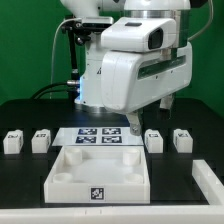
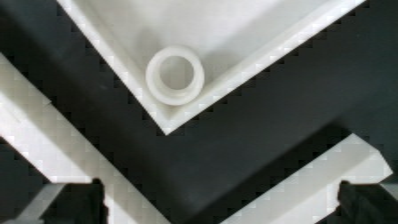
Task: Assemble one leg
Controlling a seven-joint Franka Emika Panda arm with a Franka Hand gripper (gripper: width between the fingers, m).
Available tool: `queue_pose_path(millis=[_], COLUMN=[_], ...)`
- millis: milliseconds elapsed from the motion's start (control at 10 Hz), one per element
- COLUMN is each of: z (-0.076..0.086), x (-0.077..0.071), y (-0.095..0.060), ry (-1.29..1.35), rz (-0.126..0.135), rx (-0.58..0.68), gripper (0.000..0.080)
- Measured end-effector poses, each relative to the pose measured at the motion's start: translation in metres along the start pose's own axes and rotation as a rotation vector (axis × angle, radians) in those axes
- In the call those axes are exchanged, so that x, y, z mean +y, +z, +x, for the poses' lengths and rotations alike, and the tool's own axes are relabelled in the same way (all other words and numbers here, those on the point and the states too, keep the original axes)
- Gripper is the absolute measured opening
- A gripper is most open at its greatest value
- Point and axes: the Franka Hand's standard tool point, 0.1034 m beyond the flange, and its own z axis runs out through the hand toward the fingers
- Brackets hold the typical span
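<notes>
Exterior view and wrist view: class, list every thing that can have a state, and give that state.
gripper: open, holding nothing.
tray: flat on the table, open side up.
corner socket: empty.
legs: all four loose on the table, none in the tray.

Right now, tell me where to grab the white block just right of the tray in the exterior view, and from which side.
Take the leg by its two flat upright sides, coming straight down from above. It sits low on the table, apart from the tray and the next leg, so the open hand should fit around it.
</notes>
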Motion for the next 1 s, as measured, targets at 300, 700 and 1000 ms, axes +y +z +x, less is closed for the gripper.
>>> queue_pose_path(millis=[300, 700, 1000], z=[0.0, 0.0, 0.0], x=[0.0, 0.0, 0.0], y=[0.0, 0.0001, 0.0001], ry=[0.0, 0.0, 0.0], rz=[0.0, 0.0, 0.0], rx=[0.0, 0.0, 0.0], gripper=[0.065, 0.065, 0.065])
